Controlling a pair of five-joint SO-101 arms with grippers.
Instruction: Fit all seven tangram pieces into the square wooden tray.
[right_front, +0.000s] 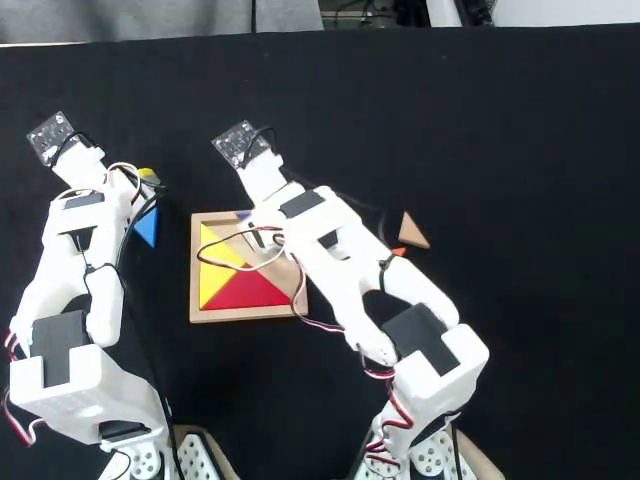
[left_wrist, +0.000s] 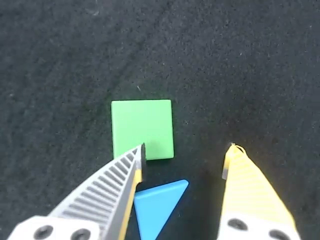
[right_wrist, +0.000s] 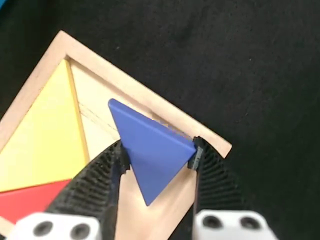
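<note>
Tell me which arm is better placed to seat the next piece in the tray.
Right. The right gripper is shut on a blue triangle above bare wood in the tray. The left gripper hangs open near the green square, off the tray, holding nothing.

A black, felt-like cloth (right_front: 520, 130) covers the tabletop, evenly lit, its fine nap showing close up in the wrist views. Beyond the far edge hangs a grey fabric curtain (right_front: 150, 15), next to a tangle of dark cables (right_front: 385, 10) and a plain white panel (right_front: 570, 10).
</note>
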